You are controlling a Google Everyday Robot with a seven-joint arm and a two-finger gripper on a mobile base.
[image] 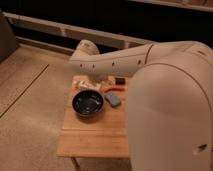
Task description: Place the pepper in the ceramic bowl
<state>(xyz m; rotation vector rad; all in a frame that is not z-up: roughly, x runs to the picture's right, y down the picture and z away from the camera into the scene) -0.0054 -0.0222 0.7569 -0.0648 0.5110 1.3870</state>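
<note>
With gripper (86,84) spread empty behind ceramic bowl (75,104), pepper (115,89) beside blue block (113,99) is to be approached low and pinched mid-body.

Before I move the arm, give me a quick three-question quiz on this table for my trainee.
1. True or false: the pepper already lies inside the ceramic bowl.
2. Where does the pepper lie? A) in front of the blue block, B) just behind the blue block, C) left of the bowl.
3. Fill in: the open gripper hangs over the ____ part of the wooden table, behind the bowl.

Key: 1 false, it lies on the wood to the right of the bowl. 2 B. 3 far.
</note>
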